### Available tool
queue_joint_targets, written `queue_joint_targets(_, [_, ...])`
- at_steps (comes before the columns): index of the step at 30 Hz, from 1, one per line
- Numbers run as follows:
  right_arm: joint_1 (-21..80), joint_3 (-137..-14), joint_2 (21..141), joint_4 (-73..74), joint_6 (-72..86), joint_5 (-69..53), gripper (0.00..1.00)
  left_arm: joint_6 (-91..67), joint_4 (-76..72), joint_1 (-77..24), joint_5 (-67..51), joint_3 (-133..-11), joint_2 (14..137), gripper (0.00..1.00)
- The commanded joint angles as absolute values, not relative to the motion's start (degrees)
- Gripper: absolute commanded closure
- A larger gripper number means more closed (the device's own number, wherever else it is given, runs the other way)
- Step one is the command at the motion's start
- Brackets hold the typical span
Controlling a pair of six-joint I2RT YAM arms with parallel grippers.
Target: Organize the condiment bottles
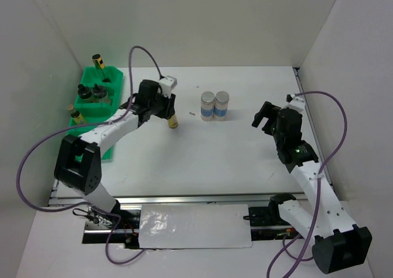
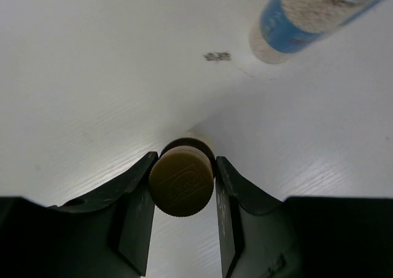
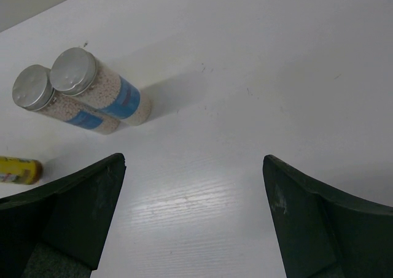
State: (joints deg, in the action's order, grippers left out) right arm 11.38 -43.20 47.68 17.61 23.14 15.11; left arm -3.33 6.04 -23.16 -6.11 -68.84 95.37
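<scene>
Sorting looks roughly half done: the green tray (image 1: 115, 80) at ten o'clock holds about four small dark bottles (image 1: 98, 92), while the two silver-lidded jars (image 1: 215, 106) stand side by side near the centre of the table (image 1: 202, 167), not yet put away. The left arm (image 1: 113, 131) stretches low toward eleven o'clock, its left gripper (image 2: 183, 161) clamped on the cap of an upright yellow-labelled bottle (image 1: 174, 122) at the jars' nine o'clock. The right gripper (image 3: 193, 167) hangs spread wide at three o'clock, holding nothing.

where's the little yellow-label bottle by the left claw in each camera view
Top external: the yellow-labelled bottle stands left of centre, at the left arm's tip.
Left wrist: bottom centre, seen cap-on between the fingers of the left claw.
Right wrist: at the far left edge, only partly in view.
Shared landmark: the silver-lidded jars, in all three views.
</scene>
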Motion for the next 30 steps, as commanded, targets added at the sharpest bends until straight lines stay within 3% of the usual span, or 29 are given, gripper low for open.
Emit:
queue_joint_targets(1, [11.8,-44.8,49.3,15.4,23.1,15.7,0.00,-6.9,6.4,-17.0,-1.0,-72.6,85.4,0.64])
queue_joint_targets(9, [11.8,-44.2,54.0,10.8,23.6,12.9,0.00,-10.8,16.1,4.4,3.5,-73.7,76.9,0.64])
queue_joint_targets(16, [11.8,-46.3,58.6,8.7,22.5,12.4,0.00,-13.3,13.7,15.5,7.5,-68.3,75.8,0.64])
queue_joint_targets(30, [11.8,-46.8,63.5,5.4,23.0,11.2,0.00,-12.0,5.2,20.9,7.8,-65.7,82.6,0.64])
